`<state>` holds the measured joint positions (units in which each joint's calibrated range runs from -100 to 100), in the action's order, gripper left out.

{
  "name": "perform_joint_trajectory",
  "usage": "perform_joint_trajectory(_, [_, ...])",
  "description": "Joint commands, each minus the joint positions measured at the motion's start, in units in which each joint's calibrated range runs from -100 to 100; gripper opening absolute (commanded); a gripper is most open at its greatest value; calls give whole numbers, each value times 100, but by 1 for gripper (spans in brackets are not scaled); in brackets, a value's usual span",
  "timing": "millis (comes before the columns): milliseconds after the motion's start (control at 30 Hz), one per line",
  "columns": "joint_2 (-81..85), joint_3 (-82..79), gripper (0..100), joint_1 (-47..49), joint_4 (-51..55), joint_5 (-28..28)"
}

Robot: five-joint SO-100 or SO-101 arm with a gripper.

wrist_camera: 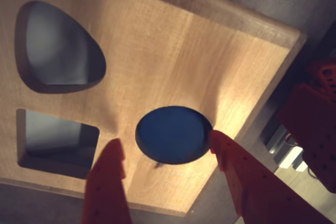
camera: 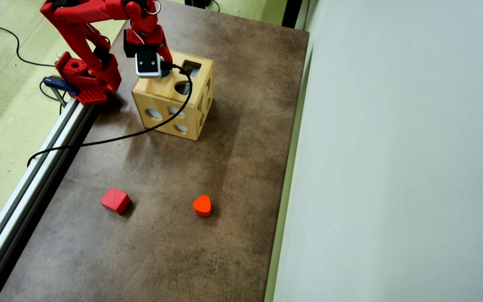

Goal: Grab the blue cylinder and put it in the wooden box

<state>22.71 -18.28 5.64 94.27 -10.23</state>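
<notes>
While the wooden box (camera: 170, 100) stands near the far left corner of the brown surface (camera: 233, 176), close beside the arm's base, broad bare room lies toward the near edge. There a red cube (camera: 115, 200) and an orange heart block (camera: 202, 206) rest well apart. In the wrist view the blue cylinder (wrist_camera: 173, 134) sits in the round hole of the box's top face, flat round end up toward the camera, its axis upright. The jaws (wrist_camera: 167, 153) are spread, one red finger (wrist_camera: 107, 177) clear of the cylinder, the other at its rim; actual contact cannot be told. Neighbouring square and rounded holes stand open.
</notes>
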Motion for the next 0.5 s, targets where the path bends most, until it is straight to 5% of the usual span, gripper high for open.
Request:
perform_joint_trajectory(0, [289, 183, 31, 53, -102, -39])
perform_joint_trajectory(467, [2209, 1023, 31, -22, -6, 54])
